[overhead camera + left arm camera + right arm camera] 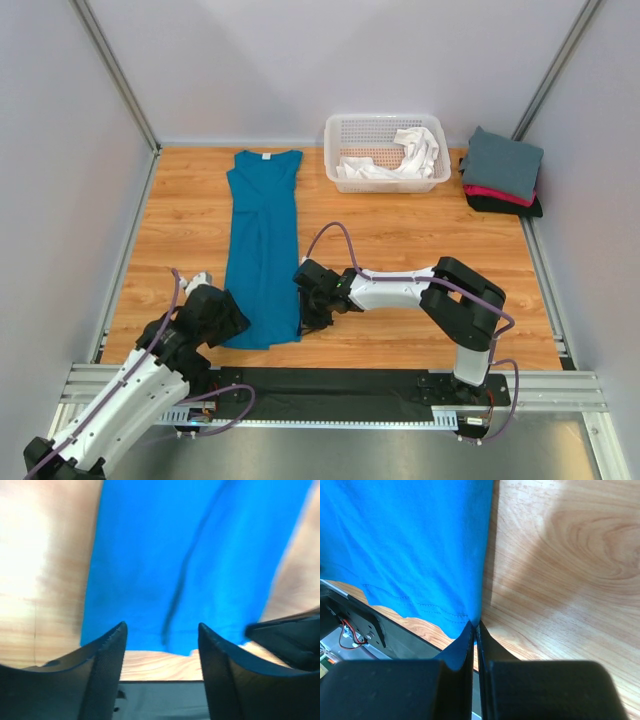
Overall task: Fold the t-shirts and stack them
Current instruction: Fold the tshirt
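The teal-blue t-shirt [262, 240] lies as a long narrow strip on the wooden table, white neck label at the far end. My left gripper [235, 315] sits at its near left corner. In the left wrist view this left gripper [161, 630] is open with nothing between the fingers, and the shirt's hem [165, 647] lies just beyond the tips. My right gripper [303, 318] is at the near right corner. The right wrist view shows the right gripper [476, 625] shut on the hem corner of the teal cloth [420, 555].
A white lattice basket [385, 120] at the back holds a crumpled white t-shirt [415, 150]. At the back right is a folded stack: slate-grey [503, 160] over red-pink [495, 193] over black [505, 207]. Grey walls enclose three sides.
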`<state>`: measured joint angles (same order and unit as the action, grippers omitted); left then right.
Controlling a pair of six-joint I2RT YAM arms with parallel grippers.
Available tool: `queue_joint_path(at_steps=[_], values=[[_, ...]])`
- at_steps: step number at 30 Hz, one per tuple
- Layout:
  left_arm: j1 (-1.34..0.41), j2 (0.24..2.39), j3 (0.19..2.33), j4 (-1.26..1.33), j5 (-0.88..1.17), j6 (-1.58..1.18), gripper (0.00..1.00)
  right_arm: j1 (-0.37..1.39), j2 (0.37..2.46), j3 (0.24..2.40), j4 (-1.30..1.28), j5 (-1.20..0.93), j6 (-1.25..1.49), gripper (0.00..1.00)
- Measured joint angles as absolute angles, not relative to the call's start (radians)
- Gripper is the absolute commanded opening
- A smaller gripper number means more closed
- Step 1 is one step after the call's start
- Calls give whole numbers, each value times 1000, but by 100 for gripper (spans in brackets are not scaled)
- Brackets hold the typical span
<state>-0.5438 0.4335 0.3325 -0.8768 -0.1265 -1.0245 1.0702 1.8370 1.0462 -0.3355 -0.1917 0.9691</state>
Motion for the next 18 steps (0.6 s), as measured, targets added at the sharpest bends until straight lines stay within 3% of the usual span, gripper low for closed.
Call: queue_joint_path(at_steps=[1,5,9,18], values=[[-544,448,361,-871,-138,-1013,71,1070,1837,1047,-336,-192,968,0],[-540,562,493,-786,-198,-936,70,1070,1837,1048,-340,-193,960,1],[-440,818,652,-622,-146,-815,57,1070,1837,1050,-342,-195,947,0],[-215,1487,1037,-340,77,-632,41,1070,1837,1052,-344,-198,934,0]])
